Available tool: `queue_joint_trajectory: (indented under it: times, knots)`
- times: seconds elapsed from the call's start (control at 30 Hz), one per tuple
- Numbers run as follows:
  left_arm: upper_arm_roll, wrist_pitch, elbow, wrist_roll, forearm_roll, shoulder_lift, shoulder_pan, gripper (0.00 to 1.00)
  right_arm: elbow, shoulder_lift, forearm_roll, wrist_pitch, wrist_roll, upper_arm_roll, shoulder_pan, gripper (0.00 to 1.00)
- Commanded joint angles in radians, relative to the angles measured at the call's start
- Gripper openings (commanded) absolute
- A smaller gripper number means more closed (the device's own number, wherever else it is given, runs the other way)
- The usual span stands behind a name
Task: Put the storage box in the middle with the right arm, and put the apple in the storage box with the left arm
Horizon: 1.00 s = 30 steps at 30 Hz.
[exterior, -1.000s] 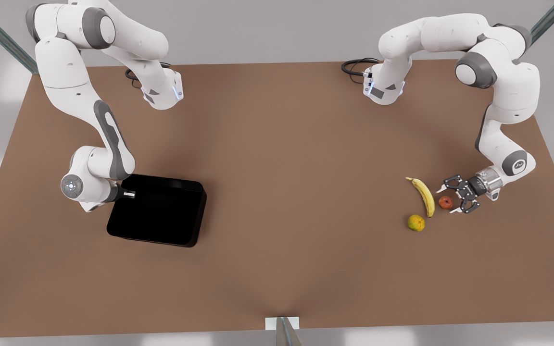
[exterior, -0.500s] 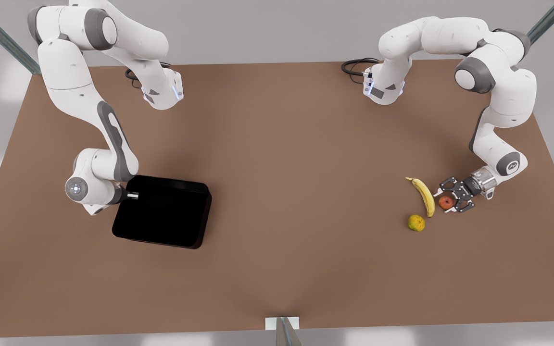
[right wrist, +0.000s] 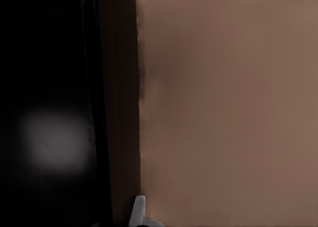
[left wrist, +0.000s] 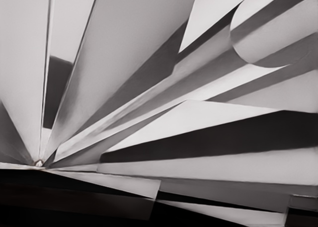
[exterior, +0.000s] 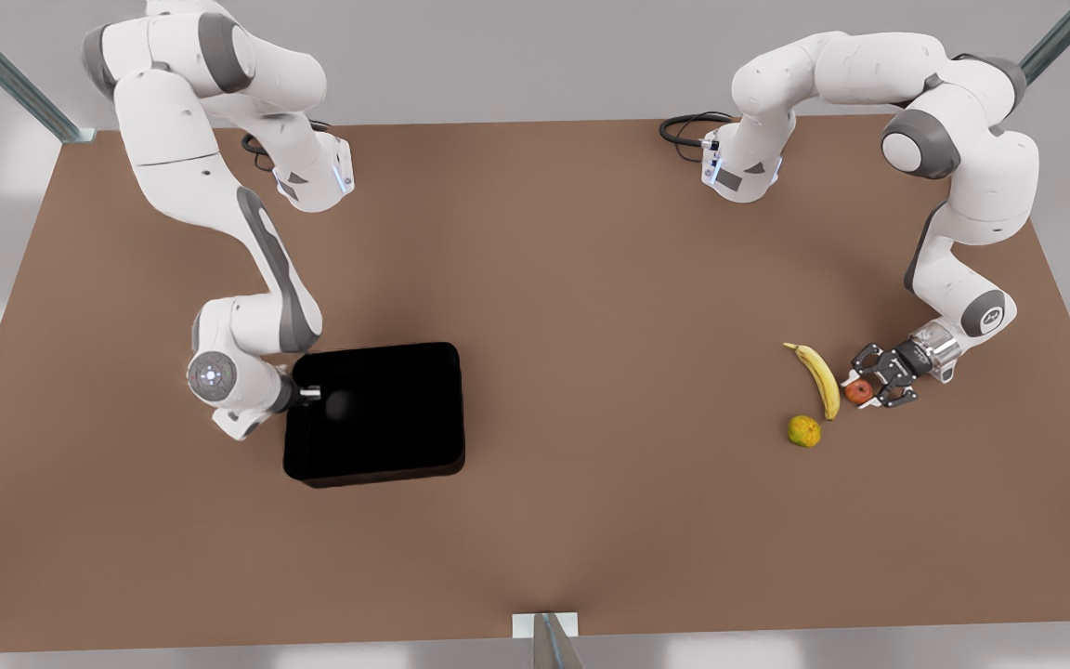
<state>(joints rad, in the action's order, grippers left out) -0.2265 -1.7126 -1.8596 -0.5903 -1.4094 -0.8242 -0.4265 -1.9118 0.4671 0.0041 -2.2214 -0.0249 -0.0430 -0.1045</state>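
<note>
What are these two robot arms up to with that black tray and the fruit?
The right gripper grips the edge of the storage box, which sits on the front view's left, short of the table's middle. The left gripper is closed around the apple, on the table beside a banana and a yellow-green fruit.

On the front view's left, the storage box (exterior: 377,413) is seen lying flat on the brown bench (exterior: 591,279). Its near-left wall is gripped by the right pincer (exterior: 305,394), one pale finger being visible just inside the rim. On the front view's right, the apple (exterior: 858,391) is enclosed between the black fingers of the left pincer (exterior: 869,386), which are drawn in against it. A banana (exterior: 819,376) lies just beside the apple, and a yellow-green fruit (exterior: 804,430) sits near the banana's lower tip, apart from both.
</note>
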Motion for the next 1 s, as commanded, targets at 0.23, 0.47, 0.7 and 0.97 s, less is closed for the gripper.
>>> queue_joint_trajectory:
  times: [0.23, 0.47, 0.7, 0.97]
  knots:
    - [0.010, -0.015, -0.003, -0.036, -0.003, 0.014, 0.000, 0.64, 0.253, 0.125, 0.085, 0.032, 0.002, -0.009, -0.218, 0.21]
    - [0.015, -0.016, -0.009, -0.031, -0.003, 0.010, 0.000, 0.52, 0.427, 0.265, 0.094, 0.031, -0.066, -0.072, -0.316, 0.21]
    - [0.013, 0.001, -0.001, -0.062, 0.001, 0.030, 0.000, 0.50, 0.542, 0.373, 0.097, 0.016, -0.067, -0.074, -0.374, 0.40]
    - [0.096, -0.108, 0.020, -0.240, 0.182, 0.293, 0.111, 0.50, 0.571, 0.386, 0.099, 0.002, -0.059, -0.075, -0.376, 1.00]
